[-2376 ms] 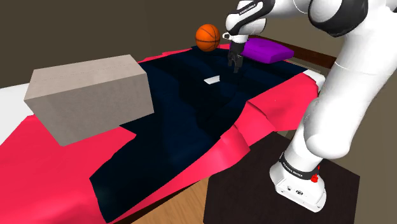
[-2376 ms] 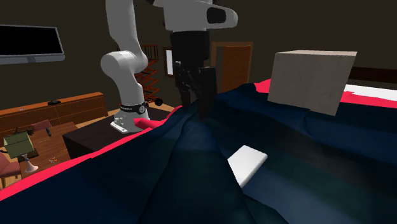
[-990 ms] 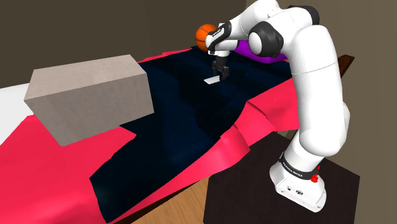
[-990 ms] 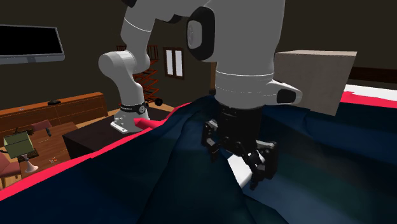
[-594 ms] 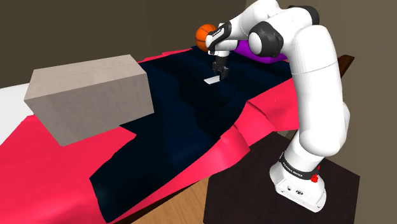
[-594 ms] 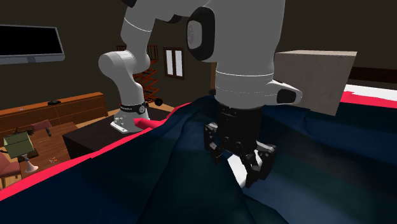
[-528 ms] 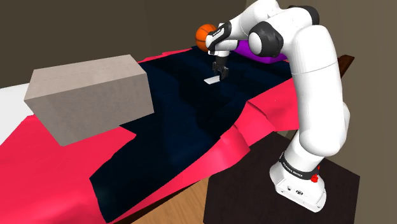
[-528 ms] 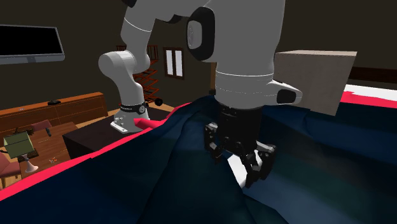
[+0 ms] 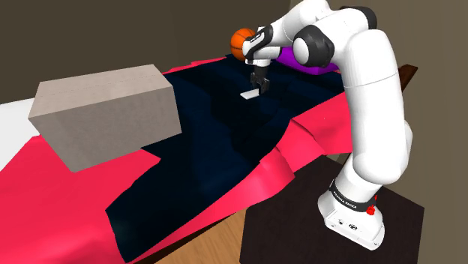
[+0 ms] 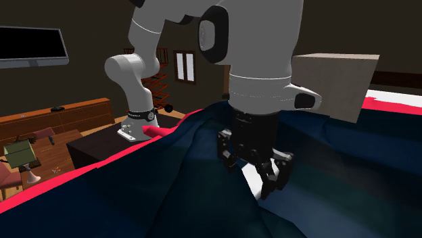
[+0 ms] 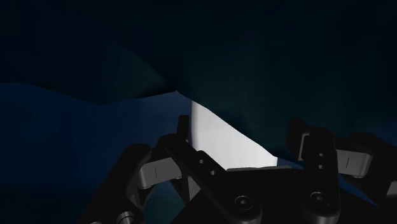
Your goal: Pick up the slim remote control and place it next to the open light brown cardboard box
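Stand: At the shoulder view's near right we saw the dark stand [image 9: 296, 225] on a wooden floor [image 9: 214, 247]. The white arm [image 9: 375, 112] rose from it and bent far and to the left over the covered surface.
Covers: A red cover [image 9: 67, 202] hung in folds off the near edge. A dark blue blanket [image 9: 217, 150] lay on top of it and ran toward the far end.
Box: The pale grey-brown box [image 9: 105, 112] sat at the shoulder view's left, nearer to us than the gripper and well apart from the remote.
Gripper: The black gripper [image 9: 259, 87] pointed down, low over the far part of the blue blanket. Its fingers [image 11: 183, 137] stood apart, one on each side of the remote.
Remote: The slim remote [image 11: 222, 140], drawn plain white, lay on the blue blanket between the two fingers. In the wrist view one finger stood at its long edge while the other was clear of it, so we saw no clamp. A fold of blanket rose just beside it.
Beyond: An orange basketball [image 9: 241, 39] rested just past the gripper. A purple pillow [image 9: 288, 60] lay to its right in the shoulder view, partly behind the arm.
Room: In the second exterior view a dark screen [image 10: 30, 46] hung on the far wall at that view's left, above a long wooden cabinet [image 10: 61, 115].
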`<state>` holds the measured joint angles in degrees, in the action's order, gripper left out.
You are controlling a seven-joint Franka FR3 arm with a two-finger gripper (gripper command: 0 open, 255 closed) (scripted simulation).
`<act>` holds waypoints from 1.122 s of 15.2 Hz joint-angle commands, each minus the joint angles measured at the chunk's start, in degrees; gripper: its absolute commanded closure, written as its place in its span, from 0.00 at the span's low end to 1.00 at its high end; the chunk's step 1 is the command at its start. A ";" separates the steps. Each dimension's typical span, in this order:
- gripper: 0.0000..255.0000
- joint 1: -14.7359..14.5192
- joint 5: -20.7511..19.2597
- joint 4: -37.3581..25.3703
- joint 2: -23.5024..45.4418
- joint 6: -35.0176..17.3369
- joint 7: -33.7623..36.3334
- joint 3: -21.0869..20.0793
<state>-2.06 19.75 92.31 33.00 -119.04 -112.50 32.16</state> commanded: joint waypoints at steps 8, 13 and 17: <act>1.00 -0.45 -1.76 -2.72 -2.70 5.06 1.11 1.10; 1.00 -0.53 -2.62 -4.84 -3.93 8.22 1.69 1.60; 1.00 -0.49 -3.19 -6.85 -4.71 10.86 2.10 1.92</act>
<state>-2.61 16.69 86.12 28.44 -108.96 -110.49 34.00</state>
